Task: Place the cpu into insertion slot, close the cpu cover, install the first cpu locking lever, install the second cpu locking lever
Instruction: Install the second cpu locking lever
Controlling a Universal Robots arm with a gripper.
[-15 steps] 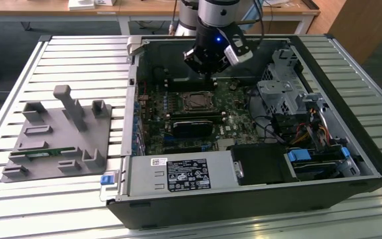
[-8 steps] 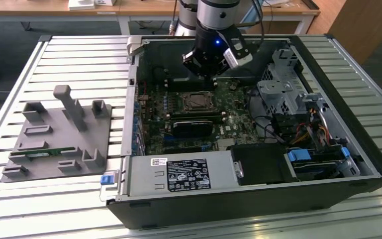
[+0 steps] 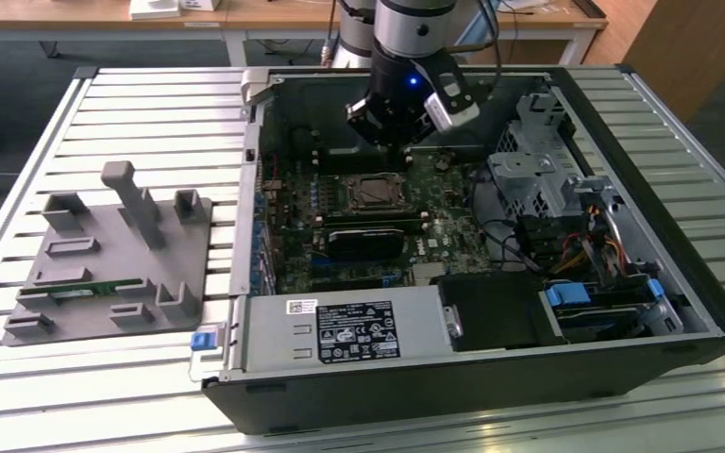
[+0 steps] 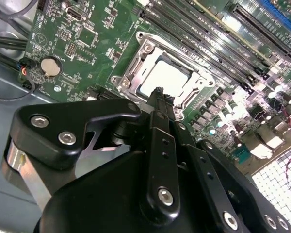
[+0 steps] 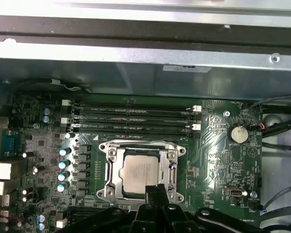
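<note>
nearest the wrist cameras, the gripper point(image 4: 157, 94) hangs just above the socket, fingers pressed together, holding nothing. beneath it the cpu point(image 5: 141, 174) already sits in the insertion slot point(image 5: 106, 145), with the cpu cover point(image 5: 173, 160) apparently closed around it. whether the locking levers are latched i cannot tell. board print is not legible.

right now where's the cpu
The cpu sits in the insertion slot on the motherboard, framed by the cpu cover, beside the long memory slots in both wrist views, with the gripper just over its edge.
</note>
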